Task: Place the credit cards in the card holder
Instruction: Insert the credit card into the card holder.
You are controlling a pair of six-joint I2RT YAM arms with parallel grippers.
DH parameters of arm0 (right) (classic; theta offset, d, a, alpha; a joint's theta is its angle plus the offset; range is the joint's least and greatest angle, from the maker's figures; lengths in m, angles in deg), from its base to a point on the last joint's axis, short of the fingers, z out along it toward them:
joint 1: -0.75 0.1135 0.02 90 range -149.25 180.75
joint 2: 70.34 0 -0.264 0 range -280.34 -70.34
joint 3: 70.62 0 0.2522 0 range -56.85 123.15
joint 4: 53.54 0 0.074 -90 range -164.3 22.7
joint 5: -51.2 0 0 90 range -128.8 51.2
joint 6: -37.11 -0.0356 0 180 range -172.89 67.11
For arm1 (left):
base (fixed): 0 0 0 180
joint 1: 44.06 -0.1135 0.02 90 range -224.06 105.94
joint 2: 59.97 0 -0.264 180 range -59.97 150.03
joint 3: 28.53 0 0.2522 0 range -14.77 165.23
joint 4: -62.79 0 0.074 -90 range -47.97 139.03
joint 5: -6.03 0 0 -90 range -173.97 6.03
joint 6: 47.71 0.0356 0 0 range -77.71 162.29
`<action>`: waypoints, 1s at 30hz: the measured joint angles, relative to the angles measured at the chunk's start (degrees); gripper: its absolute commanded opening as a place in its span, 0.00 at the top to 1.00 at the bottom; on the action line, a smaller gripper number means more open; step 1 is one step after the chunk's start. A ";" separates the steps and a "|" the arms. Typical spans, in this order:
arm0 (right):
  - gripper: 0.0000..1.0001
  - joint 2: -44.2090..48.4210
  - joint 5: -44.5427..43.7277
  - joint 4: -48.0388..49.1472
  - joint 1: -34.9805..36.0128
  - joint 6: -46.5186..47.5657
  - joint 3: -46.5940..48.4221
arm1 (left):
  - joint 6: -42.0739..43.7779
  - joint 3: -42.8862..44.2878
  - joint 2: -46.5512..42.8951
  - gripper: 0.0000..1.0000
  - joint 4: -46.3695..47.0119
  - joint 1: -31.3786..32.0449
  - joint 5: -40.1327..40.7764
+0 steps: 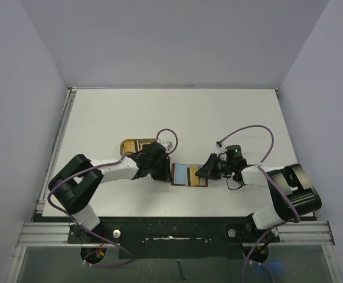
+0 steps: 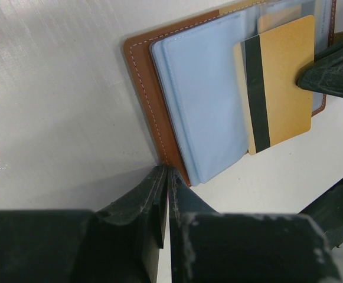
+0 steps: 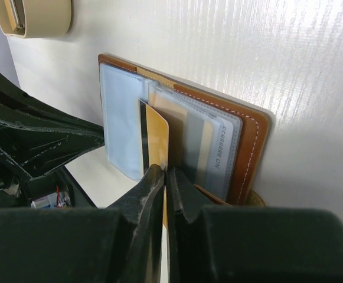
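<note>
My left gripper [image 2: 166,172]: fingers pressed together with only a thin slit between them. Nothing shows in the slit. The tips sit at the left rim of the card holder.
My right gripper [image 3: 165,172]: pinching the gold credit card [image 2: 280,82] by its right end.
Card holder [image 1: 189,175]: lying open and flat, midway between the desk's left and right edges and closer to the near edge. It is smooth brown leather with pale stitching along rounded corners, and glossy pale blue plastic sleeves are fanned over it.
Gold credit card: a stiff, thin rectangle with a matte gold face and a dark stripe across it. It lies over the sleeves, and one end overhangs the holder's edge.
Tucked card [image 3: 211,150]: under a clear sleeve, greyish, with a printed row of characters.
Tray [image 1: 137,144]: tan with rounded ends, farther from the near edge, just beyond my left gripper.
Desk [image 1: 218,118]: white with a faint sheen.
</note>
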State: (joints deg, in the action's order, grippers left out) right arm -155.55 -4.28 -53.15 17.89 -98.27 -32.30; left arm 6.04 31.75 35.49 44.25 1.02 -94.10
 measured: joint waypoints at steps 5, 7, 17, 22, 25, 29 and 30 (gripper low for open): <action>0.98 -0.76 0.20 1.66 -0.57 -0.48 -0.02 | -0.17 -0.11 0.00 0.95 0.37 0.28 0.37; 0.99 -0.87 0.22 2.19 -0.63 -0.72 -0.02 | -0.17 -0.11 0.00 0.95 0.37 0.37 0.52; 0.99 -2.40 0.94 4.02 -1.14 -1.53 -0.02 | -0.59 -0.11 0.00 0.95 0.50 0.59 0.94; 0.99 -2.89 1.40 4.81 -1.38 -1.60 0.00 | -0.72 -0.20 0.00 0.95 0.70 0.59 0.94; 0.99 -3.76 1.73 6.12 -1.49 -1.84 0.02 | -0.83 -0.20 0.02 0.95 0.81 0.68 0.96; 0.99 -4.70 2.19 7.63 -1.60 -2.62 0.11 | -0.85 -0.20 0.04 0.95 0.87 0.74 1.03; 0.99 -4.70 2.16 7.76 -1.60 -2.80 0.11 | -0.85 -0.20 0.04 0.95 0.90 0.76 1.03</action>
State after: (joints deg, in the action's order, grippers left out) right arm -160.25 -2.12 -45.39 16.30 -101.07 -32.19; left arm 5.19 31.55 35.53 45.15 1.78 -93.08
